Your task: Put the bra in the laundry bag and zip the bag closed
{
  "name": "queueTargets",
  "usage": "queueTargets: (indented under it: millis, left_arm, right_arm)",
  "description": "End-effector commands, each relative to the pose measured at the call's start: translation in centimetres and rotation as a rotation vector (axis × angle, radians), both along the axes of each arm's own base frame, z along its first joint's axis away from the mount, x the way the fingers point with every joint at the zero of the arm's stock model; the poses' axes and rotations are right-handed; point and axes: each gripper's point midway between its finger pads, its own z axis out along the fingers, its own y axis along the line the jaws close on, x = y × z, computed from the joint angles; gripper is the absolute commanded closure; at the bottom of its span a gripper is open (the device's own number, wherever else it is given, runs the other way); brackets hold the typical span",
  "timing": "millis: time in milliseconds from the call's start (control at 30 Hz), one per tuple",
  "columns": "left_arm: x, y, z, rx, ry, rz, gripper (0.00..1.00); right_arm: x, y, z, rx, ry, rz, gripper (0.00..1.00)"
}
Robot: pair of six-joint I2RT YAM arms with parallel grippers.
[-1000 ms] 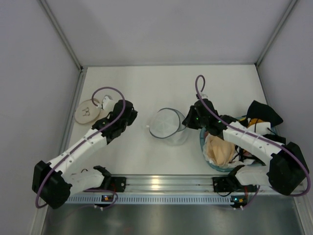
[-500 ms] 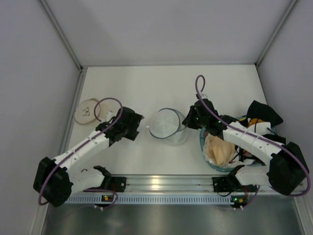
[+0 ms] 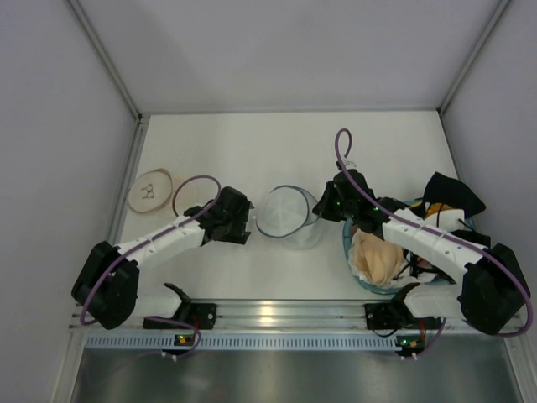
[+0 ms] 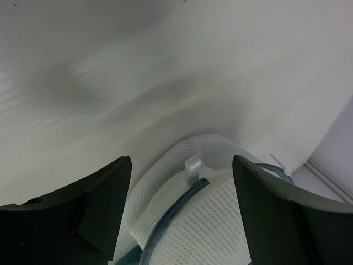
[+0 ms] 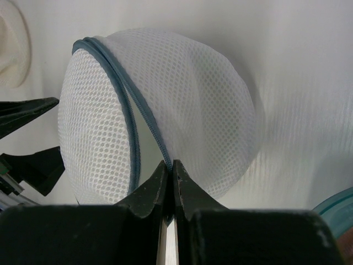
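Left wrist view: faces white tab [image 4: 193, 164] on laundry bag [image 4: 201, 223] straight ahead, left gripper [image 4: 181, 165] jaws apart; pins bag's opposite side with right gripper [image 5: 170, 165] clamped.

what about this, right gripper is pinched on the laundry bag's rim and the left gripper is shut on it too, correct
No. The right gripper is pinched on the rim of the laundry bag, but the left gripper is open, not gripping it; the left wrist view shows that.

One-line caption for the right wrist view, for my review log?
Right gripper pinching the white mesh laundry bag by its blue-grey rim on the table.
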Motion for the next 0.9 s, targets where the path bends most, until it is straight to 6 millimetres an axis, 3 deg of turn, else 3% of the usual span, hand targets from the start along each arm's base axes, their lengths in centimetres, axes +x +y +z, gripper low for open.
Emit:
queueTargets:
  millis: [0, 133, 267, 433, 567, 667, 700, 767, 867]
  left_arm:
    - [1.7, -1.2, 0.5, -0.086, -0.007, 0.091, 0.21]
    - [2.3, -1.7, 0.0, -0.091, 0.001, 0.098, 0.27]
    - [3.8, -1.9, 1.4, -0.113, -0.064, 0.129, 0.32]
    - [4.3, -3.2, 1.3, -0.126, -0.039, 0.094, 0.34]
    - [4.3, -3.9, 0.8, -0.141, -0.015, 0.081, 0.51]
    - [4.5, -3.4, 0.7, -0.125, -0.027, 0.094, 0.71]
    - [4.7, -3.3, 0.9, -0.119, -0.04, 0.1, 0.86]
    - [4.9, -2.8, 1.5, -0.104, -0.067, 0.104, 0.98]
    - [5.7, -1.9, 3.2, -0.046, -0.143, 0.073, 1.0]
  right_arm:
    - [1.1, 0.2, 1.4, 0.034, -0.056, -0.007, 0.96]
    - [1.1, 0.2, 1.6, 0.033, -0.058, -0.004, 0.97]
    - [0.9, 0.0, 1.5, 0.03, -0.056, -0.001, 0.97]
    - [0.9, 0.2, 1.3, 0.031, -0.05, 0.0, 0.98]
    - [1.0, 0.2, 1.5, 0.033, -0.056, 0.001, 0.98]
    - [1.0, 0.2, 1.6, 0.033, -0.056, 0.001, 0.98]
    - [1.0, 0.2, 1.6, 0.033, -0.056, 0.001, 0.98]
    - [1.0, 0.2, 1.7, 0.03, -0.056, 0.003, 0.98]
    - [0.8, -0.1, 1.8, 0.02, -0.056, 0.006, 0.91]
